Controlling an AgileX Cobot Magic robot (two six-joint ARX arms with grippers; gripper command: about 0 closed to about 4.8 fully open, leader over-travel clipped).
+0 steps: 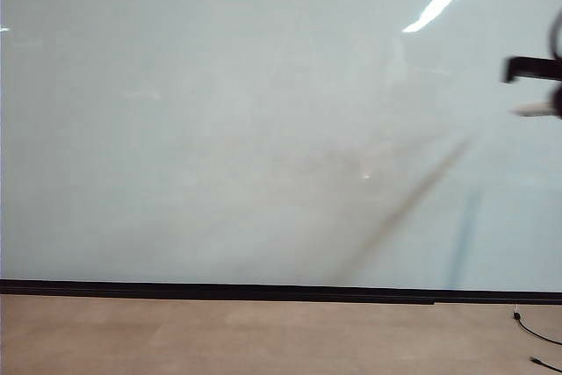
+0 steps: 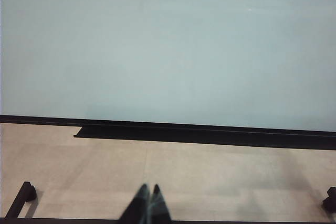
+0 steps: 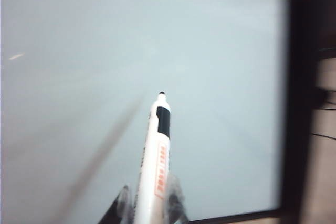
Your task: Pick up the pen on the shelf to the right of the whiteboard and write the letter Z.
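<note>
Presently my right pincer (image 3: 149, 208) clamps the pen (image 3: 155, 166), tip toward the whiteboard (image 1: 219, 111), at three o'clock; my left pincer (image 2: 148, 192) rests closed, empty, at six.

A slim white pen (image 3: 156, 171) with red print and a black tip points toward a large, glossy, pale grey-white whiteboard (image 3: 131, 51), clamped in the right tool (image 3: 149, 205).

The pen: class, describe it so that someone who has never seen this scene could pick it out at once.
Start from the whiteboard, the pale glossy surface filling the right wrist view. In front of it the right gripper is shut on the pen, a slim white marker with a black band, red print and a fine black tip, unlike the black cables.
</note>
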